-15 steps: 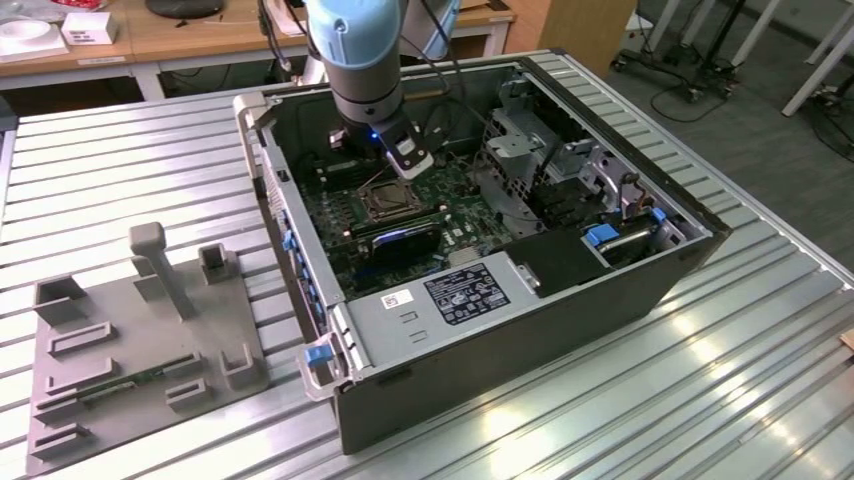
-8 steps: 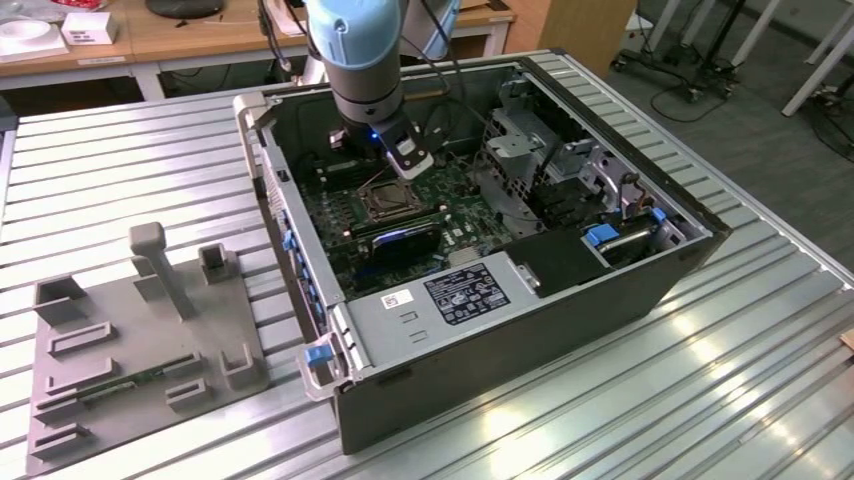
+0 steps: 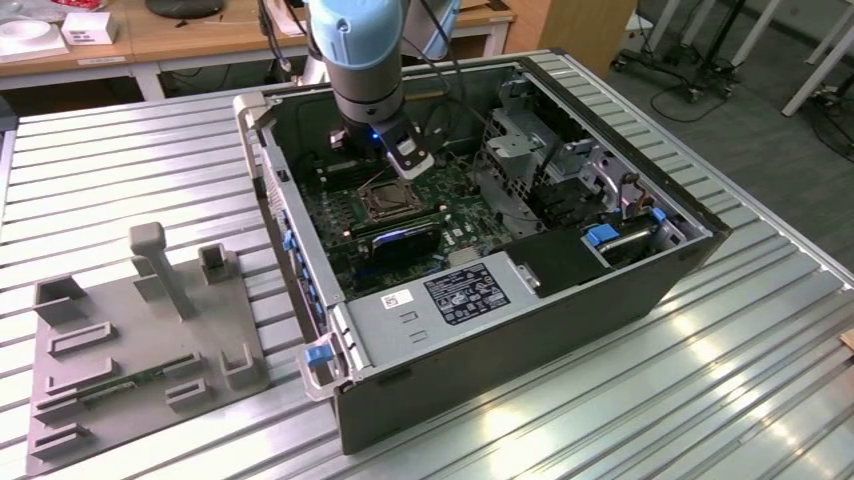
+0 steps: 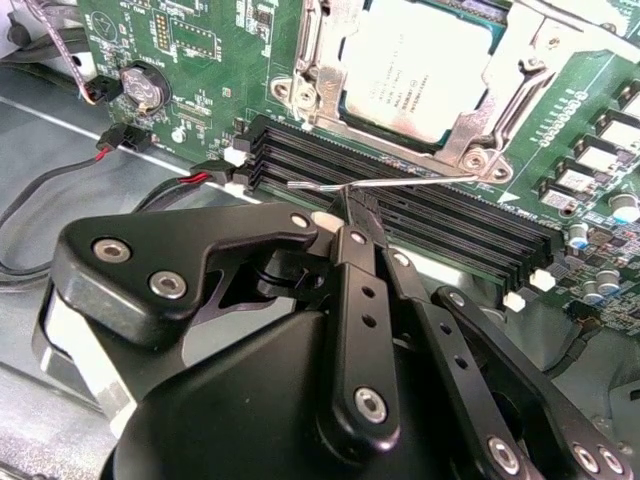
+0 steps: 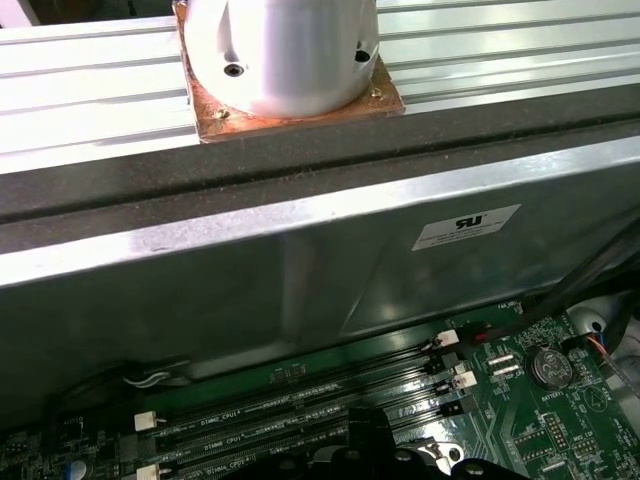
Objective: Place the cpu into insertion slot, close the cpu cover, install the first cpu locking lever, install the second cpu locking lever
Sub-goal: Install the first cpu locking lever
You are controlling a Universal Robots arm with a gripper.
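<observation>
In the second wrist view the cpu (image 4: 415,65) lies flat in the insertion slot (image 3: 387,198) on the green motherboard (image 4: 200,40). The silver cpu cover (image 4: 318,75) lies down around the chip's edges. A thin silver cpu locking lever (image 4: 420,181) runs along the near side of the socket, above the black memory slots. My gripper (image 4: 350,210) has its black fingers (image 4: 360,260) drawn together beside this lever near its free end. In the exterior view the gripper (image 3: 404,160) reaches down into the open computer case, just beside the socket.
Long black memory slots (image 4: 430,220) sit right under the lever. A coin battery (image 4: 140,88) and red-black cables (image 4: 150,135) lie beside them. The case wall (image 5: 300,260) stands close behind the gripper. A grey fixture plate (image 3: 134,350) rests on the ribbed table, at the exterior view's left.
</observation>
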